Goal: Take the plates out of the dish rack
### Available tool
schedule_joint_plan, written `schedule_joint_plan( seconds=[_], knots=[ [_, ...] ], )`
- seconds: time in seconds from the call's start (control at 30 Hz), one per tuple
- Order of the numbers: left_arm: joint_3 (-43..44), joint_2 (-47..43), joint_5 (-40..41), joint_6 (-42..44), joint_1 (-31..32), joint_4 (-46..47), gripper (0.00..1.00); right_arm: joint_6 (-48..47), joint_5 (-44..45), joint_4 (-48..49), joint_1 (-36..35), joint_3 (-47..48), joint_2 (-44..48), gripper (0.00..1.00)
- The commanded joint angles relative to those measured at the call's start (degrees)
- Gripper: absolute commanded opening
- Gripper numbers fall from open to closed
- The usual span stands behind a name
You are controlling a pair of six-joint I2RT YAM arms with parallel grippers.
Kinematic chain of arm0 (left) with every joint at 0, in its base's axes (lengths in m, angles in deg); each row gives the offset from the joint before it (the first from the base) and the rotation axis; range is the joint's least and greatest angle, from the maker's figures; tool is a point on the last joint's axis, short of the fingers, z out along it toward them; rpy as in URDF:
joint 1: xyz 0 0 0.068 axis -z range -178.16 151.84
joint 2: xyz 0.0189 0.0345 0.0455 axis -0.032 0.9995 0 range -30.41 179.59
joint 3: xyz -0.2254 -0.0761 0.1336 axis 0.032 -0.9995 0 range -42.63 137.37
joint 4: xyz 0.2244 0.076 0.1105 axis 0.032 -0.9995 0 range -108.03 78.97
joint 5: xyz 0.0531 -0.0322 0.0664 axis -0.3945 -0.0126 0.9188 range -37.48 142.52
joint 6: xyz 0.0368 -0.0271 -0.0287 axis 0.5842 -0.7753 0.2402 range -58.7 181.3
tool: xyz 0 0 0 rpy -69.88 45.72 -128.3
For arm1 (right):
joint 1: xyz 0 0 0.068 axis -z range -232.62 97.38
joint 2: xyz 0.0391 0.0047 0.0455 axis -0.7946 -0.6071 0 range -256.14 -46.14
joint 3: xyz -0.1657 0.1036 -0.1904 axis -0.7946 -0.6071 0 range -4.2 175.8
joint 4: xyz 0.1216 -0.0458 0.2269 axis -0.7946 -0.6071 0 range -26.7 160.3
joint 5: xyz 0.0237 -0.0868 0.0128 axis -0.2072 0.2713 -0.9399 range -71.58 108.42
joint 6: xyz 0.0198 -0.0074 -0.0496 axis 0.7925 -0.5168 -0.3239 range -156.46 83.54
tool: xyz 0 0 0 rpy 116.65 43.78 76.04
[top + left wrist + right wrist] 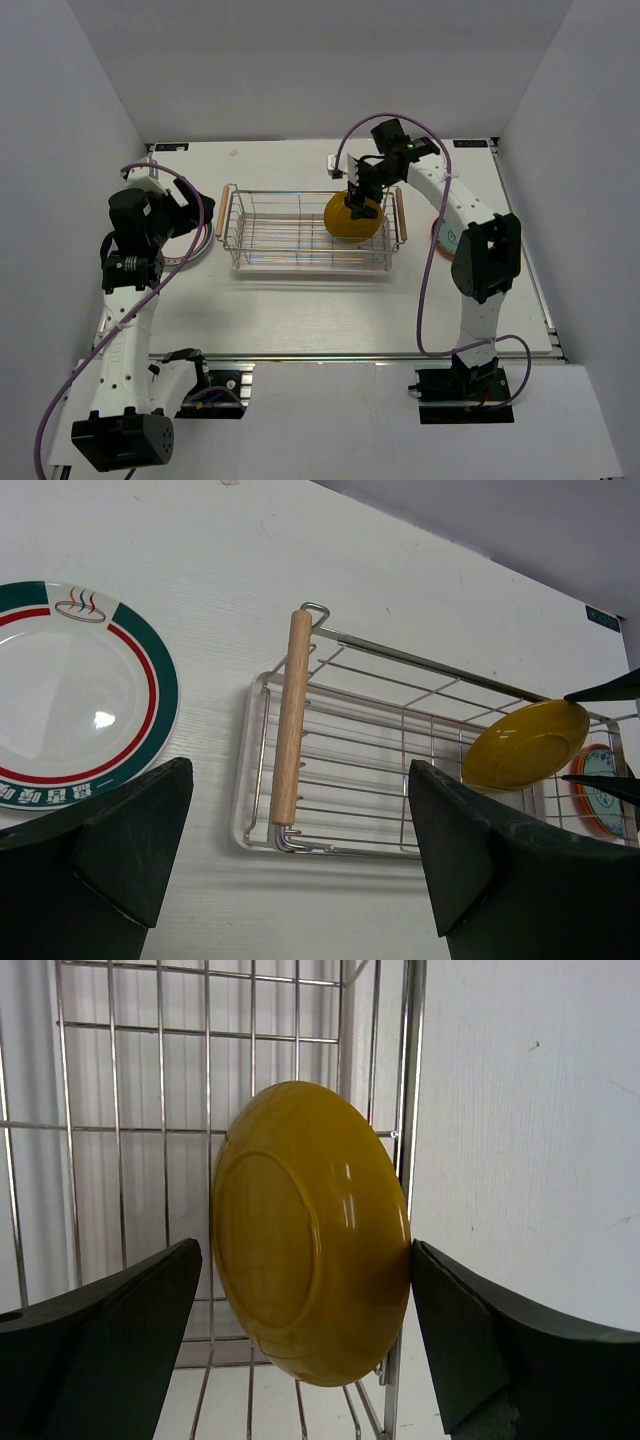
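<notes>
Over at the 3 o'clock end of the dish rack [300,266], the yellow plate [350,228] stands on edge, leaning among the wires, and the right jaws are spread either side of it: 1 finger [500,1350] looks to touch the rim, the other finger [100,1350] sits just clear of the underside, so no pinch. Out at 9 o'clock from the rack, the left jaws hang wide apart and empty above the bench [300,320]. Just past the rack's wooden handle [290,720], a white plate [70,690] with a green and red rim lies flat on the bench. Beyond the 3 o'clock end, a sliver of an orange-rimmed plate [600,792] peeks out.
</notes>
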Motion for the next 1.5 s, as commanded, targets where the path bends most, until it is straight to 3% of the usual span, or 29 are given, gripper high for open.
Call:
schedule_joint_plan(
  seconds=[0.0,0.47,0.83,1.0,1.07,1.17,1.3,1.47],
  knots=[
    [-0.8,-1.0,-0.8,-0.2,-0.3,1.5,0.98,-2.8,-4.2,-10.0,-0.7,1.1,2.4,0.89],
    [-1.0,-1.6,-0.7,-0.4,-0.3,1.5,0.98,-2.4,-2.2,-13.1,-2.9,-0.6,5.9,0.89],
    [-1.0,-1.6,-0.5,-0.3,-0.3,1.6,0.98,3.6,1.8,-6.3,-3.0,-2.0,4.5,0.83],
    [-1.0,-1.3,-1.0,-0.3,-0.3,1.8,0.98,5.0,3.4,-4.7,-3.0,-3.5,4.2,0.66],
    [-1.1,-1.2,-1.0,-0.3,-0.3,1.7,0.98,5.2,3.2,-4.8,-3.1,-3.7,4.2,0.64],
    [-1.1,-1.2,-1.0,-0.3,-0.3,1.8,0.98,5.3,2.2,-5.2,-3.0,-3.6,4.4,0.47],
    [-1.1,-1.3,-1.0,-0.2,-0.3,1.7,0.98,5.4,0.8,-5.8,-3.0,-3.3,4.4,0.31],
    [-1.2,-1.5,-1.1,-0.2,-0.3,1.6,0.98,5.7,-0.2,-6.6,-3.0,-2.3,4.8,0.2]
  ],
)
